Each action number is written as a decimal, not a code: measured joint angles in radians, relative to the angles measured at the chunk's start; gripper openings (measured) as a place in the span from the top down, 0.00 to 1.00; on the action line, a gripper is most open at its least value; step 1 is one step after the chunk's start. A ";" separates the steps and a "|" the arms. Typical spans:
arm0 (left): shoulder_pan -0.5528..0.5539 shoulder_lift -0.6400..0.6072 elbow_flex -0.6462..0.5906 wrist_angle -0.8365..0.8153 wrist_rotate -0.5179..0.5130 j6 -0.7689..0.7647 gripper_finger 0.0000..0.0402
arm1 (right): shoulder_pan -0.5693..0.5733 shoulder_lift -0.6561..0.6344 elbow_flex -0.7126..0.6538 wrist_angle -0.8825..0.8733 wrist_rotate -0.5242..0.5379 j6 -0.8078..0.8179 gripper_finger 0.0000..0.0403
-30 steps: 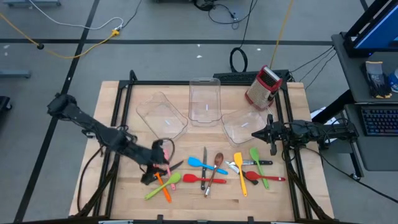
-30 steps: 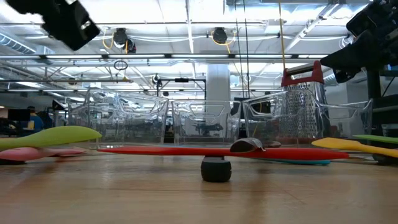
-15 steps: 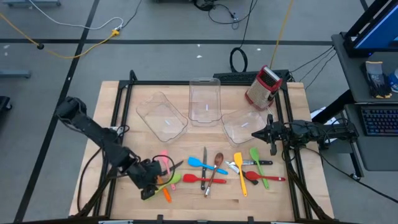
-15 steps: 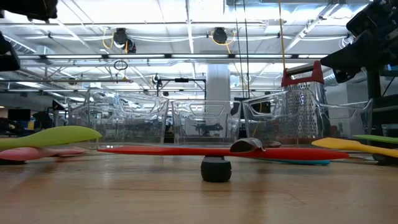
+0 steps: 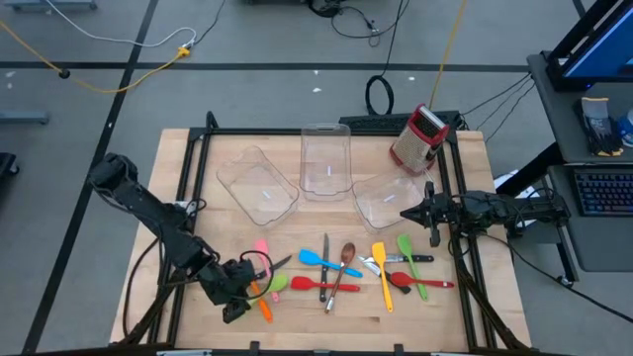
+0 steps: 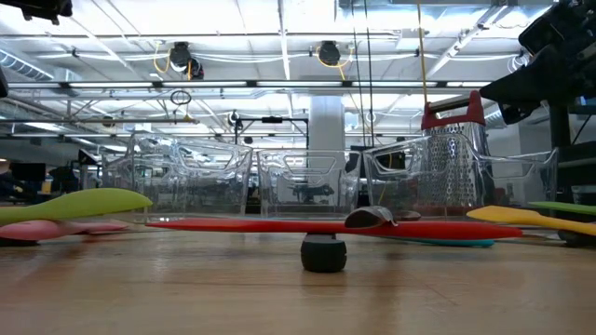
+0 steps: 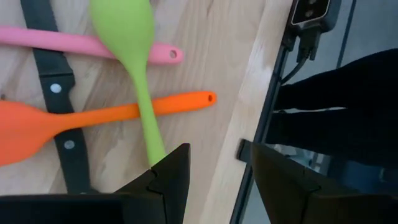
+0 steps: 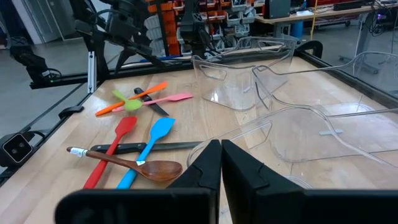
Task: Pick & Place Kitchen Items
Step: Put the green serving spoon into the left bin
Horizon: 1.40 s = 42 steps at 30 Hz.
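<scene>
- My left gripper [image 5: 235, 303] hangs with jaws parted, empty; green spoon [image 5: 259, 294] lies just toward 2 o'clock, handle running 8-to-2.
- Right gripper [image 5: 407, 214] is clenched, far off, so left's nearer.

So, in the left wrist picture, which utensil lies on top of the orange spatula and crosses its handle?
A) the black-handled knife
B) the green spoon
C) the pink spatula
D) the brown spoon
B: the green spoon runs unbroken over the handle of the orange spatula, toward the open left gripper.
</scene>
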 joint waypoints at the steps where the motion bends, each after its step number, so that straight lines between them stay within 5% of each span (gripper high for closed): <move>1: 0.000 0.000 0.000 0.008 -0.010 -0.013 0.57 | 0.000 0.000 0.000 0.000 0.000 0.000 0.98; 18: -0.018 0.000 0.000 0.112 -0.115 -0.008 0.57 | 0.000 0.000 0.000 0.000 0.000 -0.001 0.98; 27: -0.032 0.000 0.000 0.112 -0.159 -0.131 0.56 | 0.000 0.000 0.000 0.000 0.000 -0.001 0.98; 42: -0.060 0.000 0.000 0.107 -0.316 -0.193 0.21 | 0.000 0.000 0.000 0.000 0.001 -0.001 0.98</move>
